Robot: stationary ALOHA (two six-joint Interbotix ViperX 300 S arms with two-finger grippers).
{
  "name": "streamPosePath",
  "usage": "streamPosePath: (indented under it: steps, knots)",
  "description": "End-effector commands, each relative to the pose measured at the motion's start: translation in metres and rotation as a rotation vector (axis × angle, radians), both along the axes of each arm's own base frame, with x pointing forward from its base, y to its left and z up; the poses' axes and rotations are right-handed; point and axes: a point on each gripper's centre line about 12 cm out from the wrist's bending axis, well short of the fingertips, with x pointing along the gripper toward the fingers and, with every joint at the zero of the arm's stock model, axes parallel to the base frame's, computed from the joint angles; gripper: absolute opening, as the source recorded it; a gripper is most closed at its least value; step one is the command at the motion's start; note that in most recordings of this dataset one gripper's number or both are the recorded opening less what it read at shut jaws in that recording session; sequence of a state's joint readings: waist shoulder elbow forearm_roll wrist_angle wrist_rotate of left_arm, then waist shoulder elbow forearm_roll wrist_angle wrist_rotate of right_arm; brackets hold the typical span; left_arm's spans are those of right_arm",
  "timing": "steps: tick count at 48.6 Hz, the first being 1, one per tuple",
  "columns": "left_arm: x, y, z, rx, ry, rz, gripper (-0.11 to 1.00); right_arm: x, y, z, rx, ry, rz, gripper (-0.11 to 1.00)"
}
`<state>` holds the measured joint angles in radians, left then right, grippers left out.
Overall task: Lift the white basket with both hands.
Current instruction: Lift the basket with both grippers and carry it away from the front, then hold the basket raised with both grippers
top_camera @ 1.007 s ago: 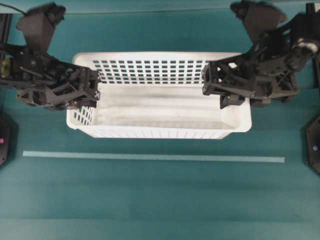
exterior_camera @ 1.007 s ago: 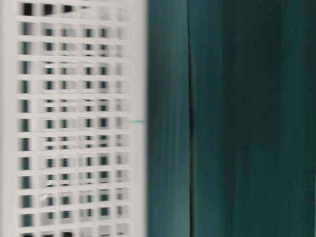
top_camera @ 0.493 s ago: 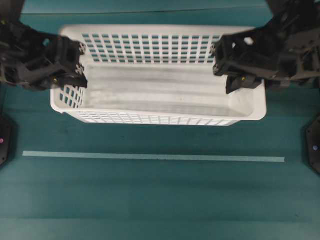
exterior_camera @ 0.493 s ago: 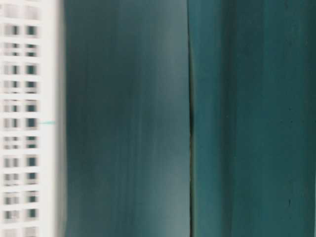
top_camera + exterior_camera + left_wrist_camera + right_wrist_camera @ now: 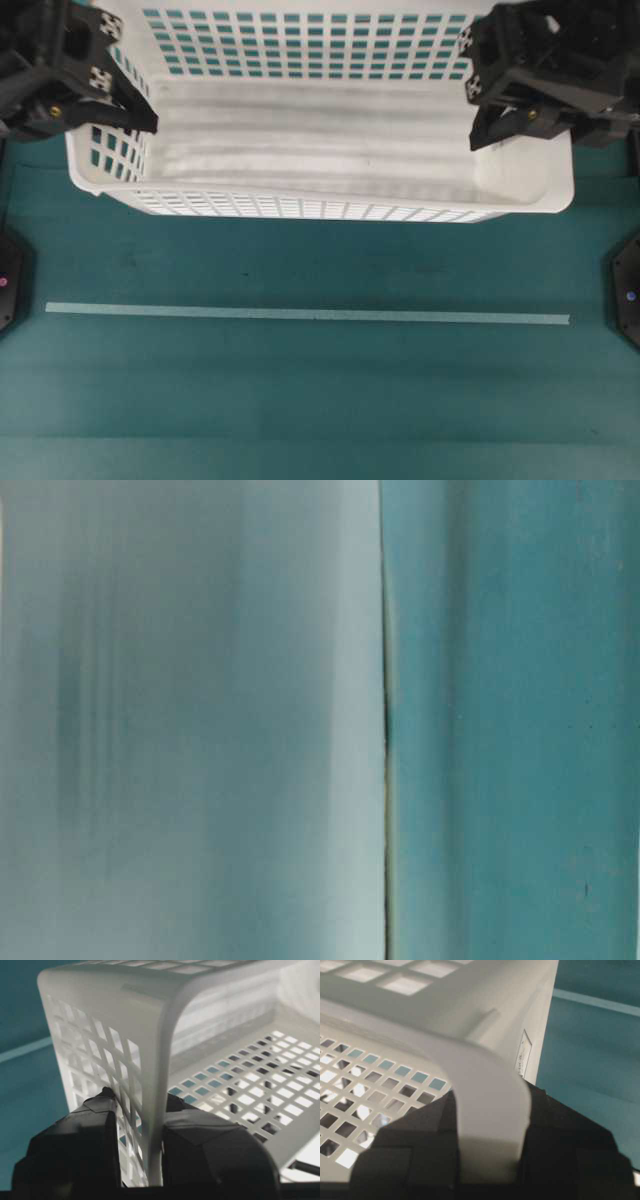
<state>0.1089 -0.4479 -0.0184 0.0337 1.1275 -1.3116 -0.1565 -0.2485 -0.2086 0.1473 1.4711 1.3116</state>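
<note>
The white basket (image 5: 320, 120) is seen from overhead at 12 o'clock of the green surface (image 5: 320, 400), spanning nearly its whole width, with a pale strip (image 5: 300, 314) lying below it. The left hand (image 5: 125, 105) at 10 o'clock and the right hand (image 5: 480, 115) at 2 o'clock are placed at its short ends. Only the wrist views reveal the grips: the left hand (image 5: 140, 1160) is clamped on the slotted wall, the right hand (image 5: 490, 1160) on the rolled rim. The table-level view shows little but the green surface.
</note>
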Motion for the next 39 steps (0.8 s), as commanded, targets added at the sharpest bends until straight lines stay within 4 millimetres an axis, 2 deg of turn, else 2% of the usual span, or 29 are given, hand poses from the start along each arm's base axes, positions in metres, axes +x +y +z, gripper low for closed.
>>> streamPosePath:
  steps: [1,12,24,32,39]
  knots:
    - [0.004,-0.004,0.035,0.049,-0.117,-0.042,0.08,0.013,0.014,0.01,-0.017,-0.048,0.085,0.19]
    - [0.016,-0.009,0.042,0.048,-0.117,-0.066,0.08,0.018,0.013,0.024,-0.033,-0.04,0.119,0.19]
    - [0.007,-0.012,0.057,0.046,-0.127,-0.071,0.08,0.016,0.015,0.037,-0.049,-0.002,0.16,0.19]
    - [0.001,-0.014,0.067,0.048,-0.149,-0.075,0.08,0.016,0.015,0.051,-0.073,-0.045,0.178,0.19]
    - [-0.001,-0.015,0.073,0.051,-0.167,-0.077,0.08,0.015,0.015,0.056,-0.08,-0.057,0.181,0.19]
